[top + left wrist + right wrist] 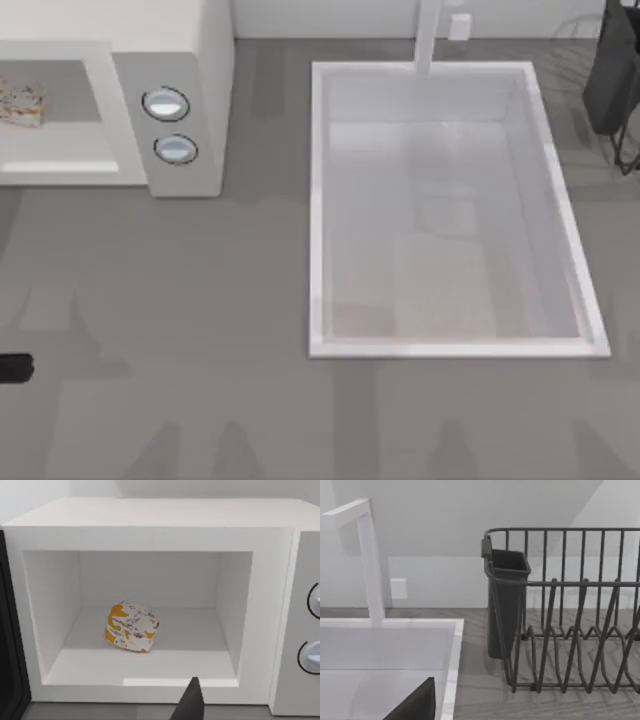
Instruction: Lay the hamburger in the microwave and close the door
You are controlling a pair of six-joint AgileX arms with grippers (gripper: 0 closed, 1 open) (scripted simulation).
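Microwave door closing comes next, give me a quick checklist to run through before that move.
1. Hamburger lying on the microwave floor: ok.
2. Hamburger set back from the front opening edge: ok.
3. Cavity front free of the left gripper, whose dark fingertip sits just outside: ok.
4. Door closed: not ok, it stands open at the cavity's side.
5. Left gripper fingers open or shut: cannot tell.
6. Grip on the door handle: not yet.

text: none legible | labels: none | brands: none | numbers: none

Sink [450, 345] mid-table w/ faucet [370, 565]; dish rack [570, 630] right.
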